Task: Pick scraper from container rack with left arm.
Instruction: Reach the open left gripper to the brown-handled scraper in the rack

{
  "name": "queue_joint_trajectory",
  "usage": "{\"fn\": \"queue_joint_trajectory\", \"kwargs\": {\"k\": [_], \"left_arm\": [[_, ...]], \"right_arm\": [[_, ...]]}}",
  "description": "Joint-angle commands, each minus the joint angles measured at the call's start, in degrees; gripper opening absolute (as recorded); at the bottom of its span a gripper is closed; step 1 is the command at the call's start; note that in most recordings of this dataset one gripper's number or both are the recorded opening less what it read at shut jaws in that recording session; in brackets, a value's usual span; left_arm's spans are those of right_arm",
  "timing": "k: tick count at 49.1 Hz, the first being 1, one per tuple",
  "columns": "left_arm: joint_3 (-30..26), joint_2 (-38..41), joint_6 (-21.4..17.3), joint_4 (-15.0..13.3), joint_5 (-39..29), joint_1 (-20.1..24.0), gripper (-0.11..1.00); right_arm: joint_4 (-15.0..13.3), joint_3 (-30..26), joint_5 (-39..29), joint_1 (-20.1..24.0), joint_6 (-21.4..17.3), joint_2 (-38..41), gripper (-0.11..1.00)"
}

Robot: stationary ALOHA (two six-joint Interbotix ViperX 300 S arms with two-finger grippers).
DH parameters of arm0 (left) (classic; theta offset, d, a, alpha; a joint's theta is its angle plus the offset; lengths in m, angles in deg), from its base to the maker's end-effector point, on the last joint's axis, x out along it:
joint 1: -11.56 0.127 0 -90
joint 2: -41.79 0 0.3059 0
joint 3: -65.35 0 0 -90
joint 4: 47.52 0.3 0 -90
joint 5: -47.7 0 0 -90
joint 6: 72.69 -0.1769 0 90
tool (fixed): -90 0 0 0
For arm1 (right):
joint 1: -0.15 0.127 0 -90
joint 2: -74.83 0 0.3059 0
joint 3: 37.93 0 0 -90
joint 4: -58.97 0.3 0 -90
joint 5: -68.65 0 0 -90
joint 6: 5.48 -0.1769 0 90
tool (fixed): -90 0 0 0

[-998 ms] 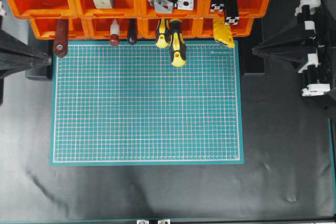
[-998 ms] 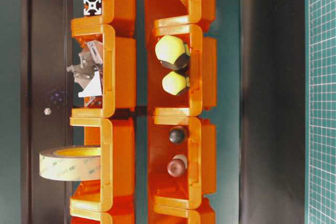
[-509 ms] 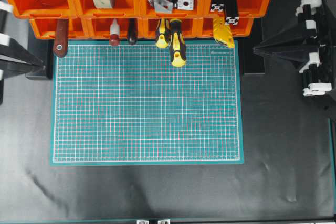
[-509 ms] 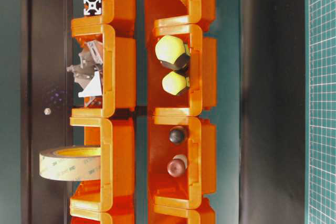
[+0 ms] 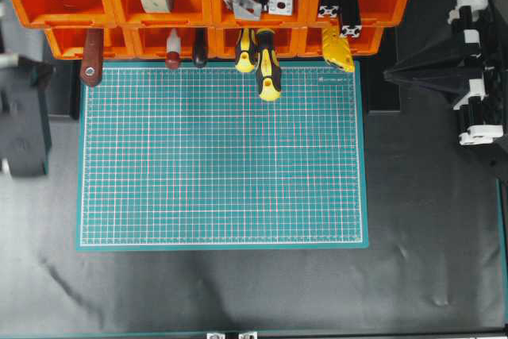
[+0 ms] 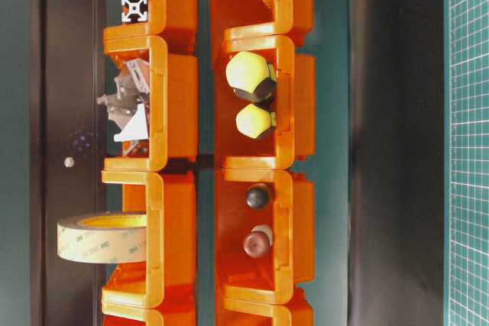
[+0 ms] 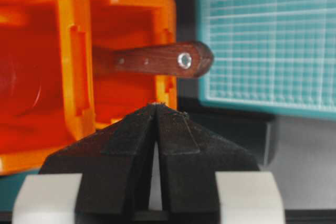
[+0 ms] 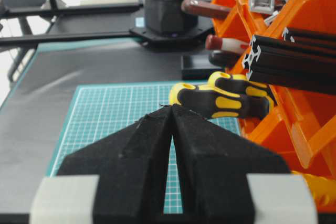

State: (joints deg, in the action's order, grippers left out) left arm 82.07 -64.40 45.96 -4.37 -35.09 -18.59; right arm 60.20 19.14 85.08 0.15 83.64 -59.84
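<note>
Left arm's black pointed gripper with white plastic parts (image 7: 156,109) has its tips pressed together, holding nothing, and sits just short of the scraper. That slim putty knife with reddish-brown wooden handle (image 7: 157,60) lies in the lower end bin of the bright orange plastic container rack (image 5: 208,5). Its metal-ringed handle end pokes out beyond the bin front toward the green gridded cutting mat (image 5: 222,156). Recommendation: part the jaws first, square them across the exposed handle, close firmly, then draw it straight out, clear of the bin wall.
</note>
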Motion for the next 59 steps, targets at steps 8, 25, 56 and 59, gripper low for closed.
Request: {"fn": "queue_joint_trajectory", "kwargs": {"k": [8, 25, 56, 59], "left_arm": [[1.8, 8.5, 8.2, 10.9, -2.5, -7.7, 0.00], [6.5, 10.8, 9.4, 14.1, -1.7, -8.0, 0.00], [7.3, 9.8, 8.9, 14.0, 5.6, -4.0, 0.38], [7.8, 9.5, 8.9, 14.0, 7.3, -2.9, 0.57]], "right_arm": [[0.2, -1.8, -0.1, -0.1, 0.1, 0.3, 0.00], [0.2, -1.6, -0.1, 0.1, -1.6, 0.3, 0.00], [0.3, 0.0, -1.1, 0.1, -1.8, -0.9, 0.00], [0.2, 0.1, -1.1, 0.1, -1.8, -1.0, 0.00]]}}
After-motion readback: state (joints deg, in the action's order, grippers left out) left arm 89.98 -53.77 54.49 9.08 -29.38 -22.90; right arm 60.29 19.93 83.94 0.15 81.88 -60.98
